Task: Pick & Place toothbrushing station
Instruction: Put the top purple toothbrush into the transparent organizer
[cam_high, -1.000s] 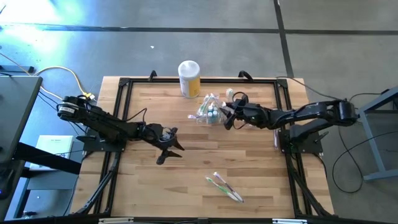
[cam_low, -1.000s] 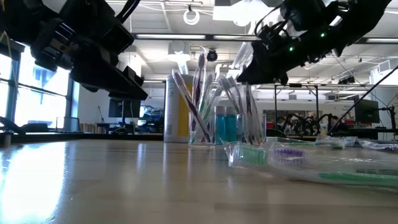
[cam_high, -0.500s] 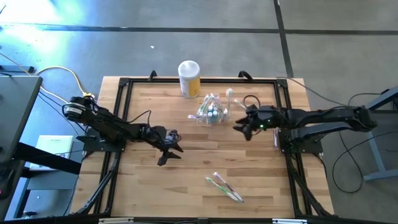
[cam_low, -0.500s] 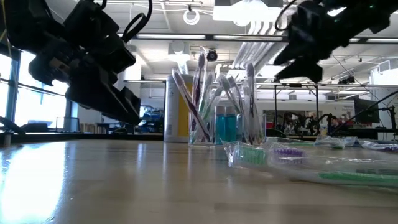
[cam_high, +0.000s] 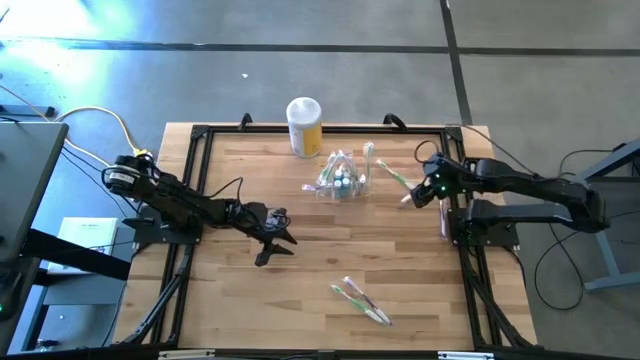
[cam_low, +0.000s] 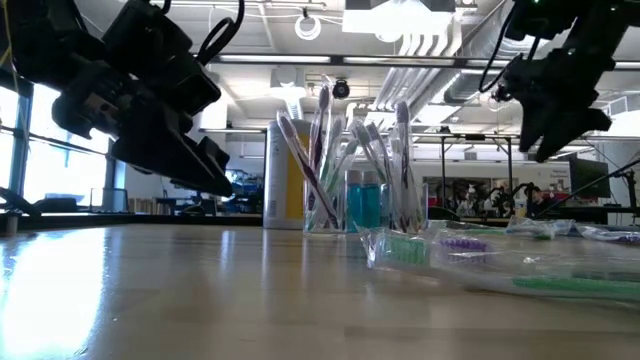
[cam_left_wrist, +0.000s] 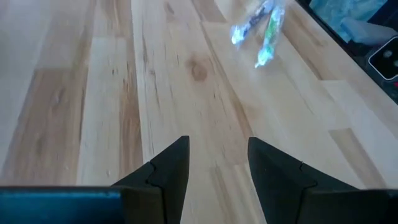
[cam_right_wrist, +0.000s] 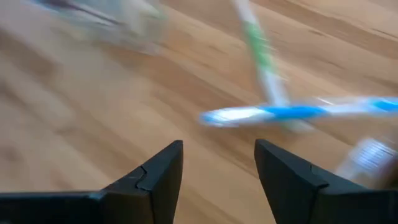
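the station (cam_high: 339, 177) stands upright at the table's (cam_high: 300, 300) far middle, beside the yellow canister (cam_high: 304, 127). the right gripper (cam_high: 418, 192) hangs apart from it, toward the right edge, jaws parted, empty. the left gripper (cam_high: 276, 240) hovers nearer the front, jaws parted, empty

I see lots of bare table (cam_high: 230, 290) in front; yellow canister (cam_high: 304, 126) (back edge) & loose toothbrushes (cam_high: 361, 301) block bits.

We list two dark, matte arms of jointed segments, looped black cables along each. Left gripper (cam_high: 272, 247) and right gripper (cam_high: 413, 195): black wedge-shaped fingers. Small green lights glow by the right wrist.
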